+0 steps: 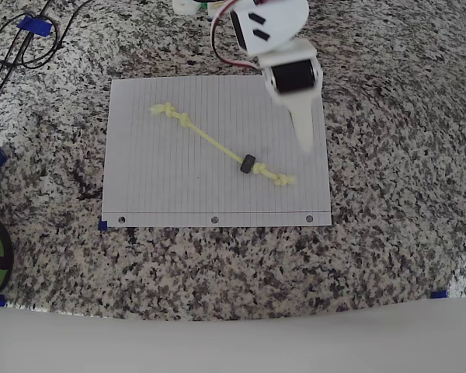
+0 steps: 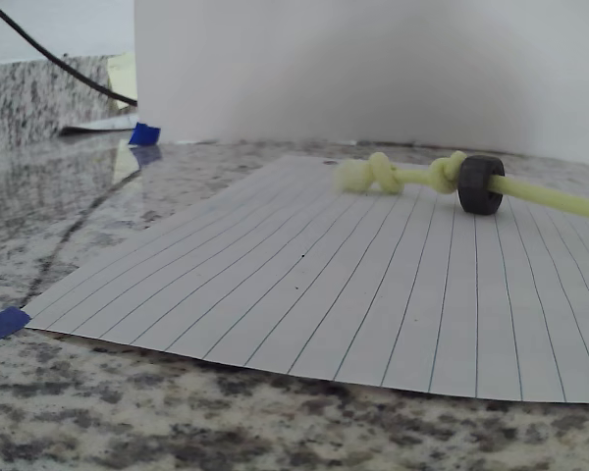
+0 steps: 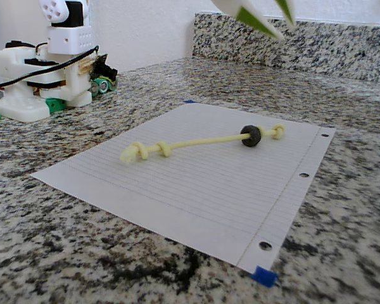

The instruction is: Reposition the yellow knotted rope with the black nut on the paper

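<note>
Above the paper's [image 1: 163, 186] right side in the overhead view, the gripper [image 1: 304, 136] hangs with its white finger pointing down toward the sheet, clear of everything and holding nothing. Only one finger shows plainly there, and the fixed view catches just blurred tips [image 3: 256, 16] at the top edge, so whether the jaws stand apart or together I cannot tell.

Nothing lies between the gripper and the rope [image 1: 210, 141]; the nearest rope end, a knot [image 1: 282, 179], sits just below and left of the fingertip in the overhead view. The rope runs slantwise across the paper from upper left to lower right, wholly on the sheet, thin and pale yellow, with knots bunched at both ends. A black nut [image 1: 248, 164] is threaded on it close to the lower right knot; the wrist view shows the nut pressed against that knot [image 2: 447, 174].

Off the paper, the granite countertop [image 1: 388, 256] carries blue tape bits [image 1: 102, 225] at the sheet's lower left corner, black cables [image 1: 19, 43] well beyond its upper left corner, and the arm's white base [image 3: 41, 82] behind its far edge in the fixed view.
</note>
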Controlling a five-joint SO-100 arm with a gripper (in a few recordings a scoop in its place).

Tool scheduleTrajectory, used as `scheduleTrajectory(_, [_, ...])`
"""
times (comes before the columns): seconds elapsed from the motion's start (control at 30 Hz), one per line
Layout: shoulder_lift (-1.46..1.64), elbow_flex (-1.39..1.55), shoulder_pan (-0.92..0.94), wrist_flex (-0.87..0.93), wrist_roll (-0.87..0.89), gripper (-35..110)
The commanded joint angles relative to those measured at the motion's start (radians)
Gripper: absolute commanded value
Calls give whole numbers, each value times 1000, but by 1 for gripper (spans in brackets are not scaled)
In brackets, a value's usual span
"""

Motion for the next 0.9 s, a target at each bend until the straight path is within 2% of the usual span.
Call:
scheduleTrajectory(0.0, [-107, -115, 3, 38, -35, 18])
scheduleTrajectory(0.33, [-348, -371, 25, 247, -127, 22])
scheduleTrajectory(0.67, [-505, -515, 54, 410, -138, 37])
scheduleTrajectory(0.87, [-561, -529, 64, 451, -138, 35])
